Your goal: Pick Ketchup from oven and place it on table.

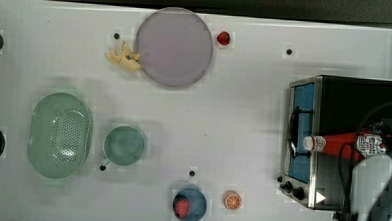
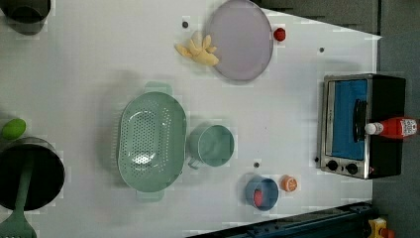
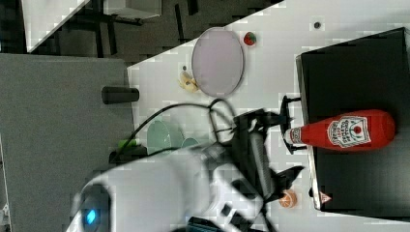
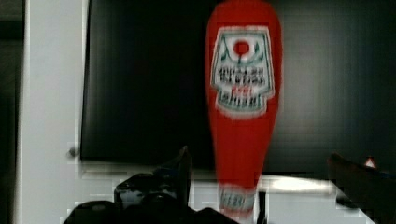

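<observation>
The hand (image 4: 261, 161), its fingers (image 4: 180, 165) spread wide and gripping nothing, hangs at the capped end of the ketchup bottle (image 4: 243, 98), which lies on its side on the black toaster oven's (image 1: 352, 97) roof at the top view's three o'clock on the white desk (image 1: 243, 117).

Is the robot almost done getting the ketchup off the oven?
Not yet. Nothing looks done: the ketchup lies on its side on top of the oven. In hand: the open claw hovers near its cap end, not gripping. Left: grab it, lift it, and set it on the table.
</observation>
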Motion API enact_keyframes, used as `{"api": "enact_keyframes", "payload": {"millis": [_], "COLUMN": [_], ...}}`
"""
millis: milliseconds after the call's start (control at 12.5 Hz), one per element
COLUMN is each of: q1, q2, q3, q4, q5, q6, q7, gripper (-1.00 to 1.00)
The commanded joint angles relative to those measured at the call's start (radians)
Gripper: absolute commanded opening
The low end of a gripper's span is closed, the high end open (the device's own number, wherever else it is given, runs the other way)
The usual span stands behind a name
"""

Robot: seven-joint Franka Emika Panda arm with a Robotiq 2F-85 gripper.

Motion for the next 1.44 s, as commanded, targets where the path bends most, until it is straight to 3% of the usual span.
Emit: {"api": "enact_keyframes", "payload": {"millis": [80, 400, 1040, 1120, 1280, 1360, 1440], "q1": [0.018, -0.003, -0.017, -0.017, -0.018, -0.015, -0.016], "q2": [0.078, 0.188, 0.279, 0.283, 0.293, 0.290, 0.291], "q3": [-0.040, -0.061, -0.059, -0.057, -0.056, -0.056, -0.056], "q4": [0.002, 0.008, 0.004, 0.004, 0.003, 0.006, 0.009], "q5": [0.015, 0.159, 0.166, 0.170, 0.180, 0.180, 0.180], "q6": [0.069, 0.123, 0.190, 0.190, 0.199, 0.199, 0.200], "q7": [-0.022, -0.022, -0.022, -0.022, -0.022, -0.022, -0.022], "gripper": [1.00, 1.00, 1.00, 0.92, 0.43, 0.29, 0.29]}}
